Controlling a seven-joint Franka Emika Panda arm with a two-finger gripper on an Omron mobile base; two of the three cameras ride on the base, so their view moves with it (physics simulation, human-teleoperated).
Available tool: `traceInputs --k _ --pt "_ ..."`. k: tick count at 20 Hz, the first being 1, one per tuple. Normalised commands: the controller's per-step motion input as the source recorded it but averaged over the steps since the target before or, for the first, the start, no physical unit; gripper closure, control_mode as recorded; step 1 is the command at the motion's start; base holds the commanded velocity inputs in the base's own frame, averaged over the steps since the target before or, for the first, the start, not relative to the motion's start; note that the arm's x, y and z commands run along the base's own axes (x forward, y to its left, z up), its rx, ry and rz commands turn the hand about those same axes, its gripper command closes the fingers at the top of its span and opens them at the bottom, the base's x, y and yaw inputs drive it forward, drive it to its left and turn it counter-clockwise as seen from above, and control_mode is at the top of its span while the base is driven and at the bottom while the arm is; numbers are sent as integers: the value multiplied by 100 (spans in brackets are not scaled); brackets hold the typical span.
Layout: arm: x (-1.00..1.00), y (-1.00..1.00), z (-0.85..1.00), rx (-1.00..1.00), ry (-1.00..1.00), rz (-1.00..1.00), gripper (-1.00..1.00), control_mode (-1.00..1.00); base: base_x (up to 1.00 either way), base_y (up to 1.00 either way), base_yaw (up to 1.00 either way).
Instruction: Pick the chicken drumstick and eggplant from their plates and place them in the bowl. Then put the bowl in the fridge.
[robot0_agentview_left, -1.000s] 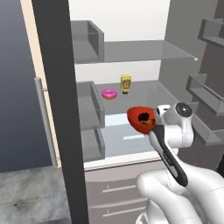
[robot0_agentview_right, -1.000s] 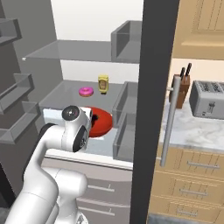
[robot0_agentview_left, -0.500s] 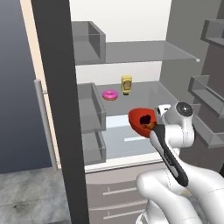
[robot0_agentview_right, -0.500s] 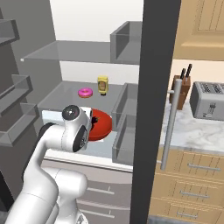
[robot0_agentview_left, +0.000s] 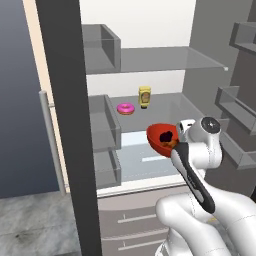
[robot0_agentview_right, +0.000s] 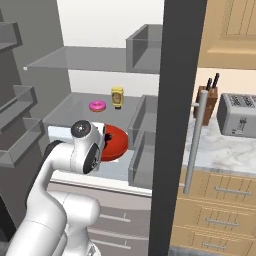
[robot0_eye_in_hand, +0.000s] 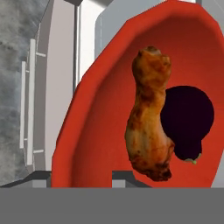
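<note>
The glossy red bowl (robot0_agentview_left: 159, 139) (robot0_agentview_right: 116, 142) (robot0_eye_in_hand: 100, 131) is inside the open fridge (robot0_agentview_left: 150, 65), low over the lower shelf (robot0_agentview_left: 135, 162). It leans toward the left base camera. The orange-brown chicken drumstick (robot0_eye_in_hand: 148, 118) (robot0_agentview_left: 172, 144) lies in it, against the dark purple eggplant (robot0_eye_in_hand: 186, 116) (robot0_agentview_left: 164, 135). My gripper (robot0_agentview_left: 177, 138) is at the bowl's near rim, at the end of the white wrist. Wrist and bowl hide the fingers, so whether they are open or shut does not show. The plates are out of view.
A pink ring-shaped item (robot0_agentview_left: 125, 108) (robot0_agentview_right: 97, 105) and a yellow jar (robot0_agentview_left: 144, 96) (robot0_agentview_right: 117, 97) stand at the back of the shelf above. Door bins (robot0_agentview_left: 235, 107) flank the opening. A dark door edge (robot0_agentview_right: 175, 125) stands right of the arm. A toaster (robot0_agentview_right: 240, 115) sits on the counter.
</note>
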Motion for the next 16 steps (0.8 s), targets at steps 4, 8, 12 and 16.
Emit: traceInputs --k 4,8,12,16 --pt "0 0 0 0 0 0 100 100 0 0 0" --pt "0 0 0 0 0 0 100 -100 0 0 0" --pt "0 0 0 0 0 0 100 -100 0 0 0" --pt "0 0 0 0 0 0 100 -100 0 0 0"
